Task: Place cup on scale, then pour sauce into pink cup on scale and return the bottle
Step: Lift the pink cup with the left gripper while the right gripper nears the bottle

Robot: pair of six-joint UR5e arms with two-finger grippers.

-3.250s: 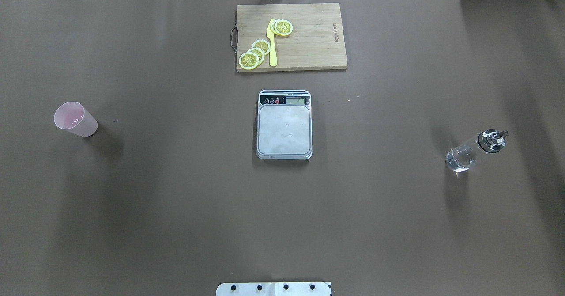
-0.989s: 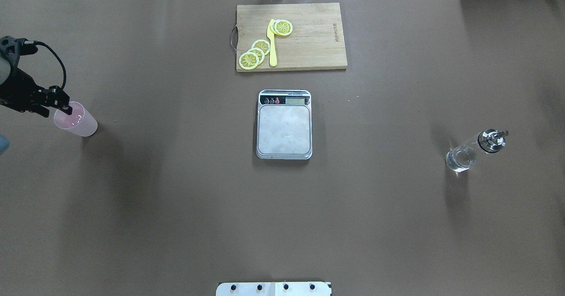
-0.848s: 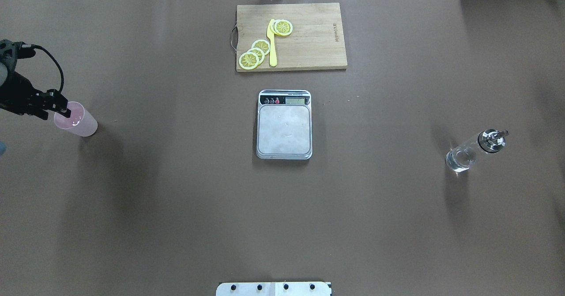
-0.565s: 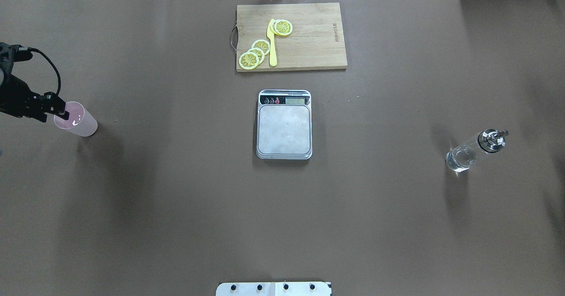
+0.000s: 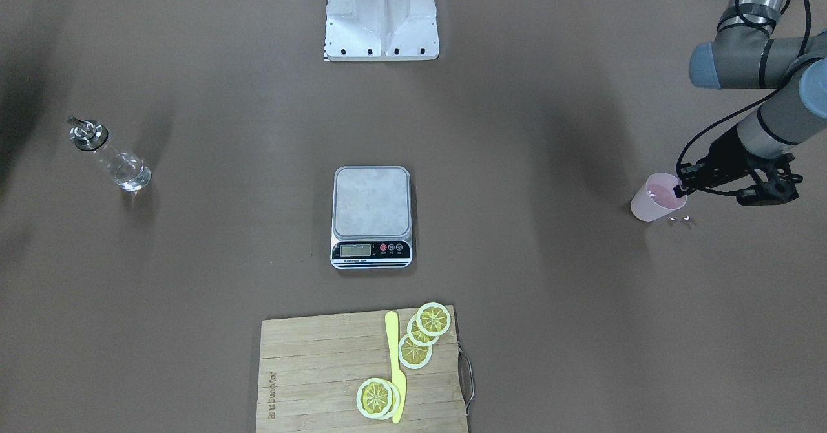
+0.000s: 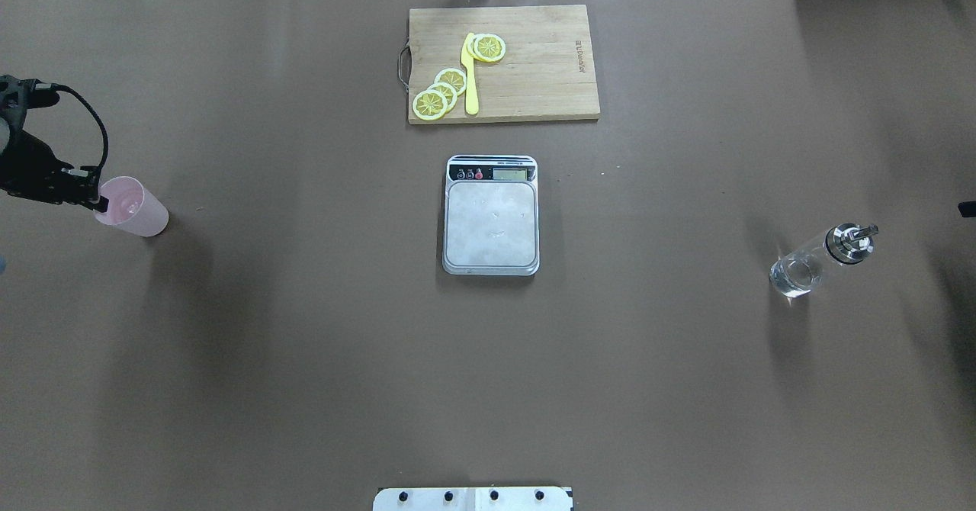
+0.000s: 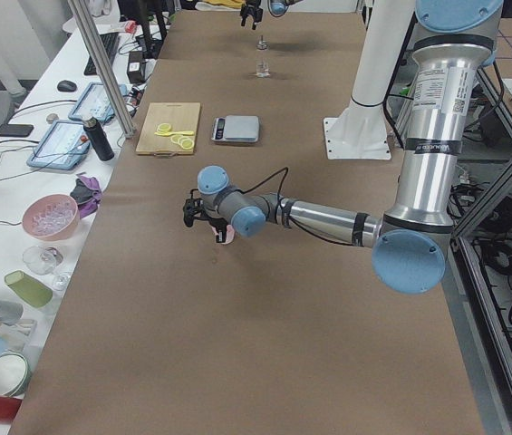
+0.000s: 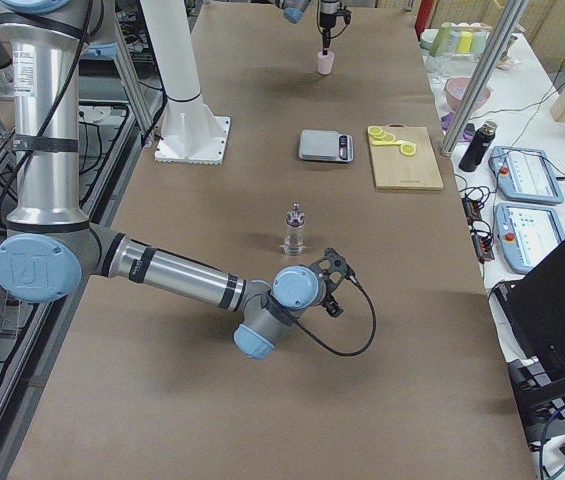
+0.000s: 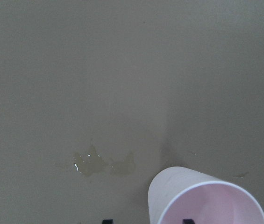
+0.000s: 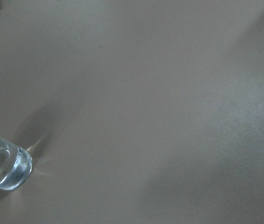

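**One finger (image 5: 679, 190) inside the cup (image 5: 652, 203)**

The left gripper (image 6: 98, 200) straddles the pink cup's rim, jaws apart, near the tabletop's (image 5: 517, 97) left edge. The scale (image 5: 371, 201) sits mid-tabletop. The bottle (image 5: 114, 159) stands by the right edge. The right gripper (image 8: 334, 266) near it is wide open.

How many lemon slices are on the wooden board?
5. Three lemon slices overlap in a row on one side of the yellow knife; two overlap on its other side, on the board. More could hide underneath.
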